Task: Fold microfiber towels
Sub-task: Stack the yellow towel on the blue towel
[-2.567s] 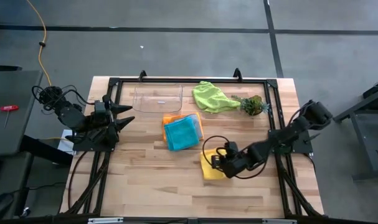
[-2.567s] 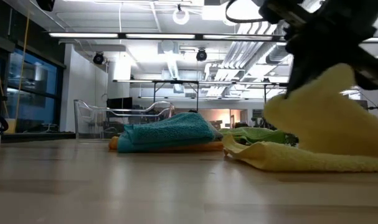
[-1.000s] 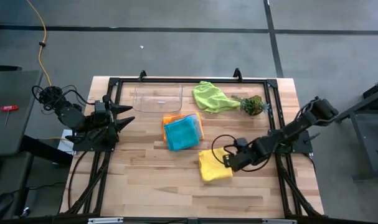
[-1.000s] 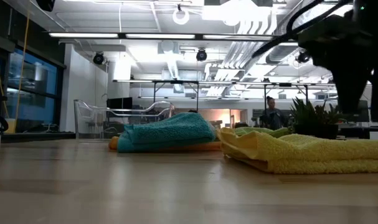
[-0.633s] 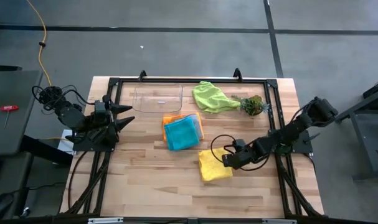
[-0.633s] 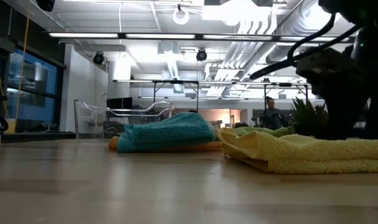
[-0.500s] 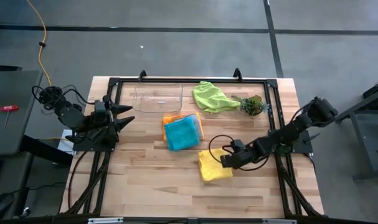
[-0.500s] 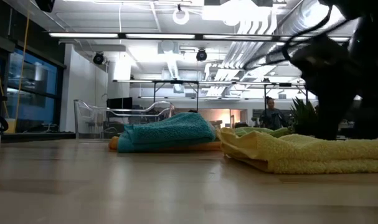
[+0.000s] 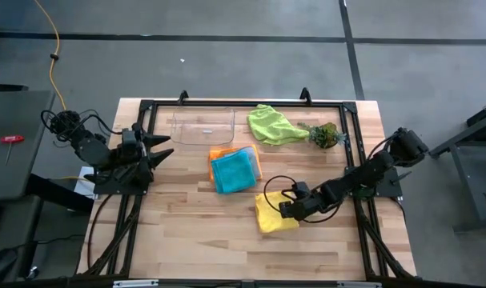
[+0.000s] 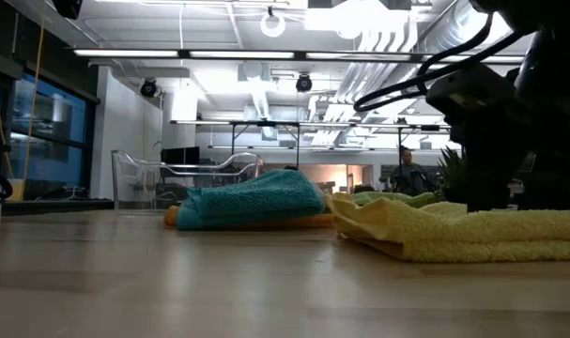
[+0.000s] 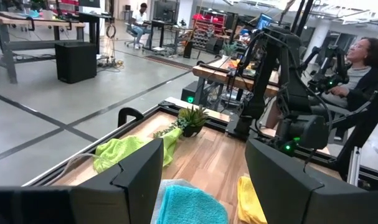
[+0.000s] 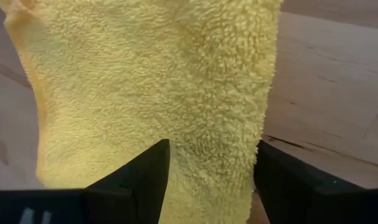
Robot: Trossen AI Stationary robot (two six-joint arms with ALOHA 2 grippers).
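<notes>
Five towels show on the desk (image 9: 186, 232): a teal towel (image 9: 233, 171) folded atop a pale towel and an orange towel (image 9: 219, 153) at the middle, likely a finished stack; a lime green towel (image 9: 271, 126) crumpled at the far edge beside the plant sprig (image 9: 324, 134), apparently waiting; and the yellow towel (image 9: 271, 212) folded nearest the front. The right tool (image 9: 286, 210) is down at the yellow towel's edge, fingers (image 12: 139, 177) half parted and closing, holding nothing. The left tool (image 9: 164, 150) waits at the left side, parted and empty too.

Dark jointed arms, looping black cables
</notes>
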